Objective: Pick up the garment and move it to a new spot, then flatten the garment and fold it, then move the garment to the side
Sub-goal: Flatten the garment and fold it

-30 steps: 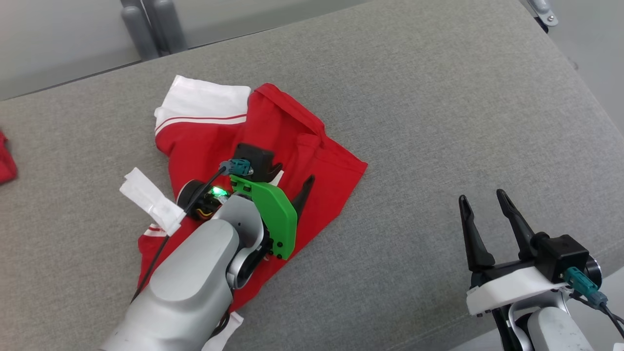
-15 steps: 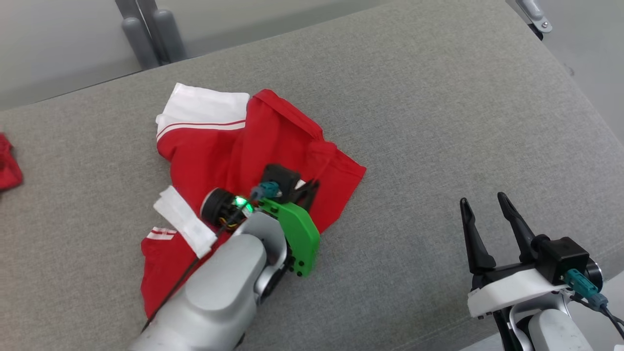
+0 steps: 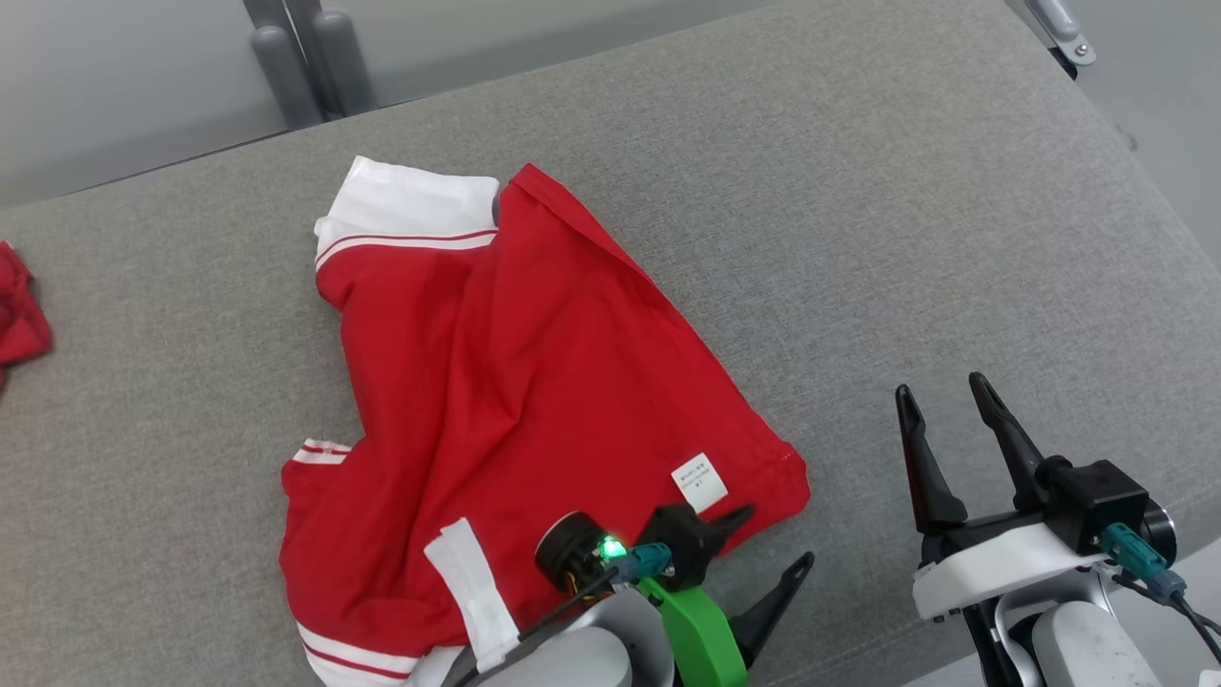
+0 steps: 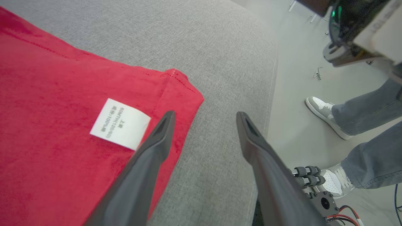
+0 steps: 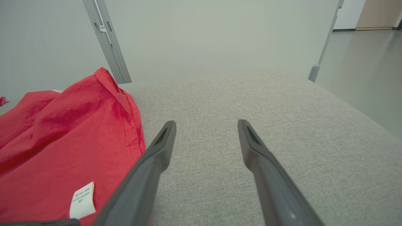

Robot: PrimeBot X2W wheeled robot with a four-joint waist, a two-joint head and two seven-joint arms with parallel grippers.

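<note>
The garment [image 3: 515, 382] is a red shirt with white-trimmed sleeves, lying spread on the grey cushion [image 3: 858, 191]. A white label [image 3: 699, 481] shows near its near-right corner. My left gripper [image 3: 773, 542] stands open just off that corner. In the left wrist view the left gripper [image 4: 204, 114] has one finger over the garment [image 4: 62, 103] beside the label [image 4: 119, 124] and the other over bare cushion, holding nothing. My right gripper [image 3: 940, 386] rests open to the right, apart from the cloth. In the right wrist view the right gripper [image 5: 206, 122] has the garment [image 5: 62, 131] on its left.
Another red cloth [image 3: 19, 315] lies at the cushion's far left edge. Grey posts [image 3: 305, 57] stand behind the cushion. A person's legs and shoes [image 4: 326, 116] are on the floor past the cushion's near edge. Bare cushion stretches to the right of the garment.
My left gripper shut on the garment's bunched hem, drew it toward the cushion's near edge so the cloth spread out, then opened and let go. The right gripper stayed put.
</note>
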